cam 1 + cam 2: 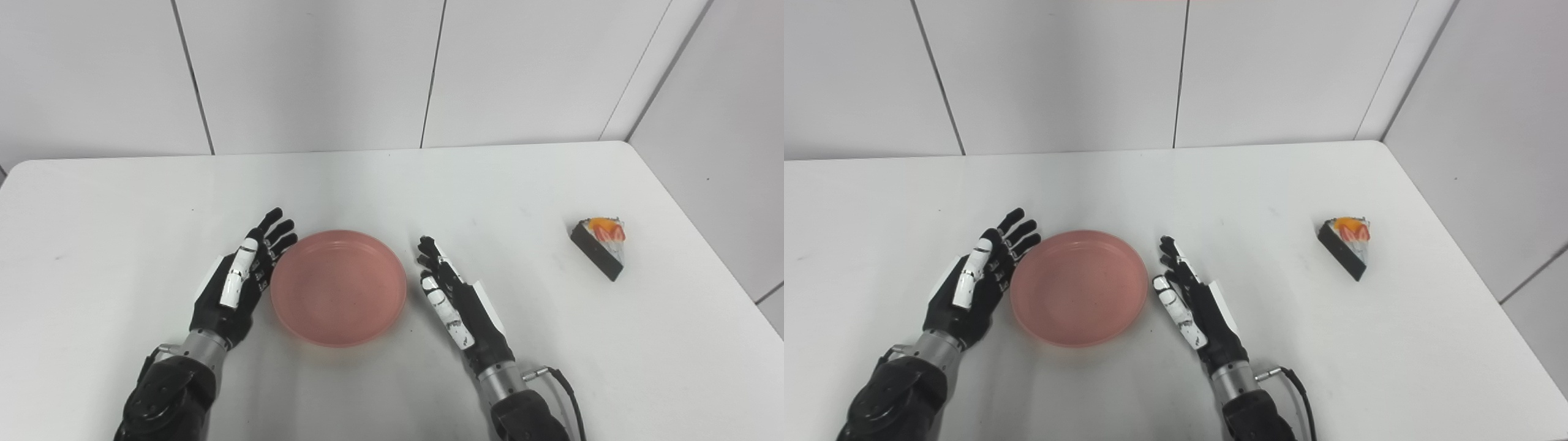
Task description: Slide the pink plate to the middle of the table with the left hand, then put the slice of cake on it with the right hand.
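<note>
The pink plate [339, 286] lies empty on the white table, near the front middle. My left hand [242, 278] stands open against the plate's left rim, fingers stretched forward. My right hand [456, 300] is open too, a short gap to the right of the plate, holding nothing. The slice of cake [601, 246], dark brown with white cream and orange-red fruit on top, lies far to the right near the table's right edge, well away from both hands.
The white table [392, 184] ends at a white panelled wall behind and has its right edge just past the cake. A black cable [566, 386] loops out from my right wrist.
</note>
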